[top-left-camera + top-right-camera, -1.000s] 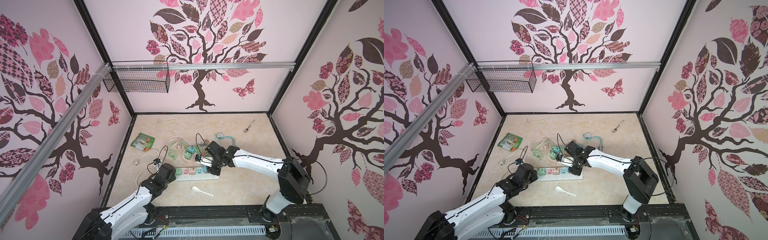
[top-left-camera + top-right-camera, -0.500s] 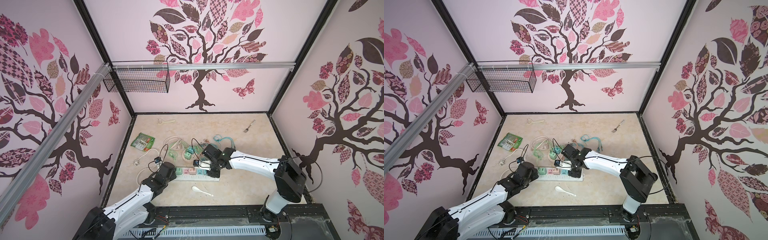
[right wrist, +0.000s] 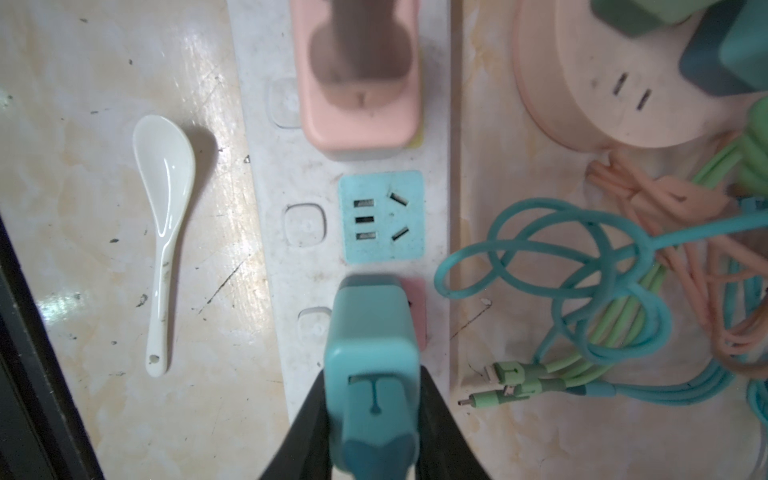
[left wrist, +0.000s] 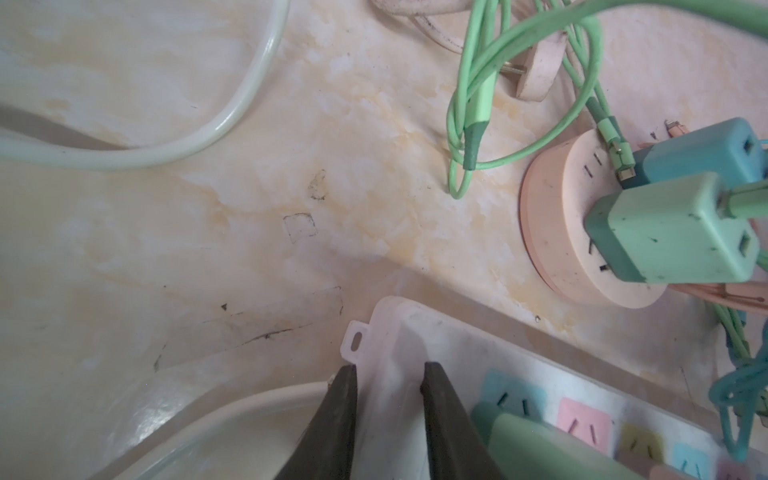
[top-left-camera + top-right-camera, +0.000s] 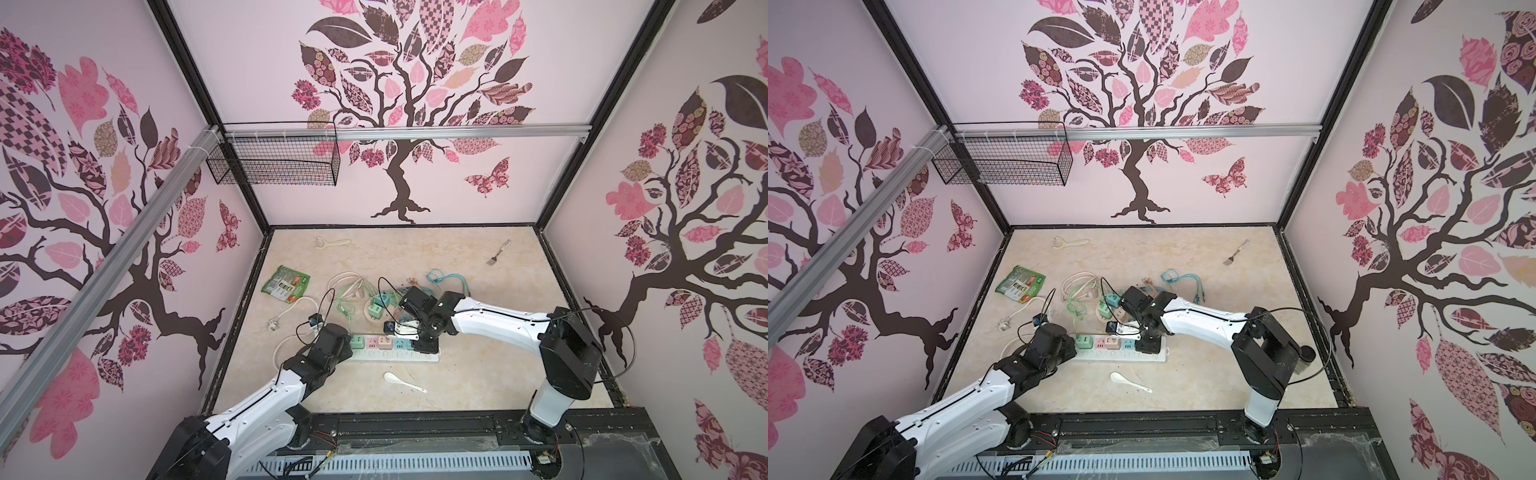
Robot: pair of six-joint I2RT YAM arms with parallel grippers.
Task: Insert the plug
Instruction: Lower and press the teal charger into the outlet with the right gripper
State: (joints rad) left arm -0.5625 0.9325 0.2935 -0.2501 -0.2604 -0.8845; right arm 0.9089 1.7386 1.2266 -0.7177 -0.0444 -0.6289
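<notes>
Right wrist view: spoon (image 3: 164, 199) and cables (image 3: 642, 251) flank power strip (image 3: 291, 166) under plug (image 3: 372, 353).

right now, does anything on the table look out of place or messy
A white spoon lies beside the power strip, odd among the plugs. Behind the strip, teal, green and pink cables sit in a loose tangle.

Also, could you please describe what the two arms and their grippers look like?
Both arms match: the left arm and right arm have smooth white shells on the long links and chunky black housings at the joints. Thin black cables loop loosely alongside them. The left gripper and right gripper each end in two dark, tapering fingers. No lettering shows.
</notes>
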